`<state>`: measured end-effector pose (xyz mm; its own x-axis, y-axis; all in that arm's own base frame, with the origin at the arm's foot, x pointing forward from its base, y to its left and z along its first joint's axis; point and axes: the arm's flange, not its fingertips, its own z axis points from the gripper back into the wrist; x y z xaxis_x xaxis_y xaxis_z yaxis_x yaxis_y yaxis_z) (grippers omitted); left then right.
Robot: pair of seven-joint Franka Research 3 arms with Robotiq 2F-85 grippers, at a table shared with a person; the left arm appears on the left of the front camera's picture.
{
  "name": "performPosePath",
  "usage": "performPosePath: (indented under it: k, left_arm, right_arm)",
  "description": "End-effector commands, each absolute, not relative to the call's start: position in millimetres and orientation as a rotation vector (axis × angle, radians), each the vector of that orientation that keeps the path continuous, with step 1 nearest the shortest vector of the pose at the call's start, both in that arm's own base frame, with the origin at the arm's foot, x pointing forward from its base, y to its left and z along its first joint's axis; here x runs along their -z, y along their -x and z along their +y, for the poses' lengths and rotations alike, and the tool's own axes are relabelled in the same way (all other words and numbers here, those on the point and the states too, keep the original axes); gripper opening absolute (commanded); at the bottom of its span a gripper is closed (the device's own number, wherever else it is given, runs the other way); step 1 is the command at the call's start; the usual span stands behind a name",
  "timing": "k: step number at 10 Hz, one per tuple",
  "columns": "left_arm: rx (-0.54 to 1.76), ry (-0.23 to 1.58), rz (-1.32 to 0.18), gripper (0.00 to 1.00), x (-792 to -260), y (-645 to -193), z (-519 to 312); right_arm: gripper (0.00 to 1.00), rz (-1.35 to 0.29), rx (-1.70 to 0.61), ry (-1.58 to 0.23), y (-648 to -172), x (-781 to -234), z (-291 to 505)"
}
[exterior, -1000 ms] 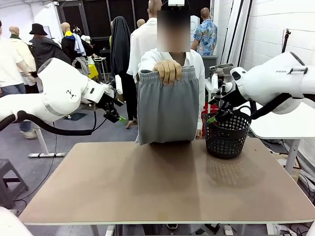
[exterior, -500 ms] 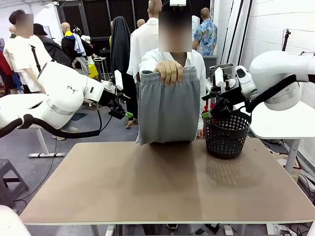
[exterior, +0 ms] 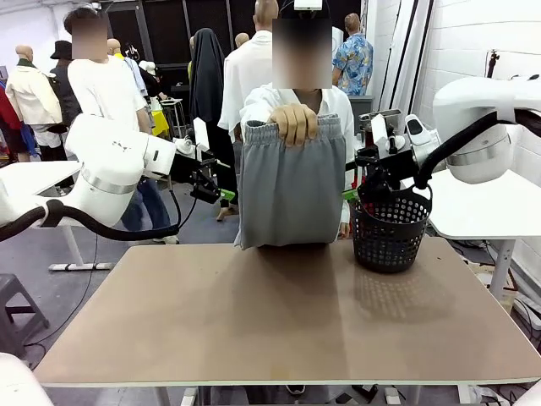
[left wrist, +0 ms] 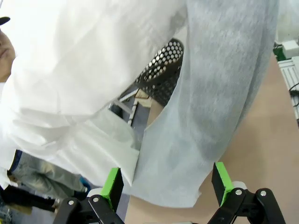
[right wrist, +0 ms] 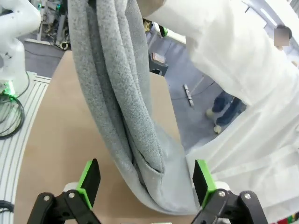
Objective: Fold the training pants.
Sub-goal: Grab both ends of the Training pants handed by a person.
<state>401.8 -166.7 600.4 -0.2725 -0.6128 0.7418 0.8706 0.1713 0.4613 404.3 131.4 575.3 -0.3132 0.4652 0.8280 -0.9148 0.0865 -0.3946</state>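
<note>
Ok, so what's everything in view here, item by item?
training pants: one, light grey, held up, hanging to the table's far edge
mesh basket: one, black, far right of the table
table: one, tan top
bystanders: several, mixed clothing, far background
person's hand: one, gripping the waistband at top centre
left gripper: one, black with green pads, open, at the pants' left edge
right gripper: one, black with green pads, open, at the pants' right edge
</note>
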Motion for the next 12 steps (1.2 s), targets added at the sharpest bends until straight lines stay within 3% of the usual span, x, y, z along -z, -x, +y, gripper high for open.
performPosePath:
  k: [1,12]
  left_arm:
    - [1.506,0.41,-1.169,1.0,-599.2,-410.2,-174.7]
    - [1.607,0.755,-1.193,1.0,-605.9,-409.2,-201.0]
  right_arm:
    - [1.0,-1.213,-1.527,-0.544,-409.7,-575.8,133.9]
    - [1.0,-1.274,-1.541,-0.705,-397.1,-580.4,144.1]
